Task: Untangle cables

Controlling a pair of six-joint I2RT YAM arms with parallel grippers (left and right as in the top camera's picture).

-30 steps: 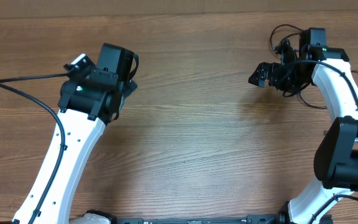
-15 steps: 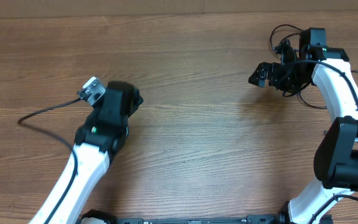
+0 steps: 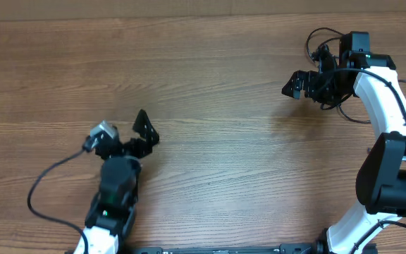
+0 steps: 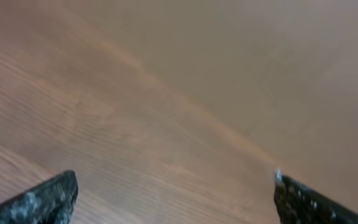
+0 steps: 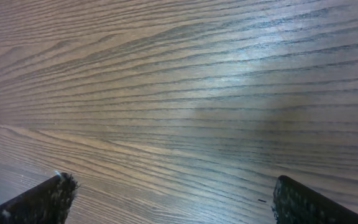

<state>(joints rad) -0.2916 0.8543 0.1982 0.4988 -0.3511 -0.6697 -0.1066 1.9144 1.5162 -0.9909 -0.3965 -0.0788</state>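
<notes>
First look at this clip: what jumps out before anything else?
Two open, empty grippers stand far apart over the wooden table. The left gripper is at the near left, and the right gripper is at the far right. Thin black cords loop around the right arm's wrist, though it is unclear whether they are loose cables.

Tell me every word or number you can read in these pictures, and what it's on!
None: no word, number or sign can be read in any view.
Brown wooden table: bare grain only.
White and black robot arms: no readable label; the small grey block on the left one is too small to tell.
</notes>
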